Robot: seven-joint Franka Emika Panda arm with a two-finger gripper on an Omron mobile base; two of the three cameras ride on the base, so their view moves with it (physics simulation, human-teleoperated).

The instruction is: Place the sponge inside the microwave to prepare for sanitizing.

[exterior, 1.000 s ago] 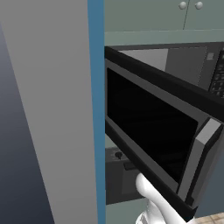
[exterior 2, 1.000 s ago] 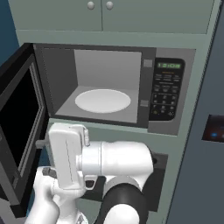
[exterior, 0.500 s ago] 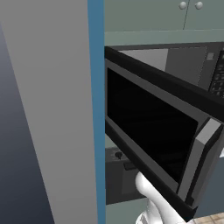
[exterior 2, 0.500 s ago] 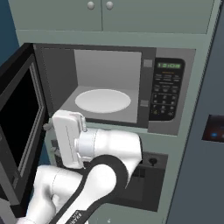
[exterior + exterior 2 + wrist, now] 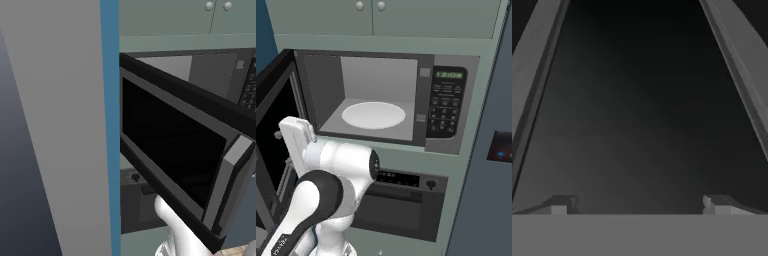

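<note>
The microwave (image 5: 381, 100) stands open, its door (image 5: 180, 150) swung wide to the left, its grey cavity bare but for the white round plate (image 5: 373, 115). But the opening step is still under way, with the arm at the door's inner side to push it wider; the sponge cannot be seen anywhere here, neither in the cavity nor between the fingers. The next move, as I judge it, calls for pushing the door further open from its inner side.

The right base view looks straight into the cavity and takes in the button panel (image 5: 446, 102), the cabinet doors (image 5: 371, 15) above and the black oven panel (image 5: 406, 200) below. The left base view gives the door's outer black glass and hides most of the cavity behind it. The hand view looks close along the door's dark inner side, and there the gripper (image 5: 639, 204) has its jaws spread wide with nothing between the tips.
</note>
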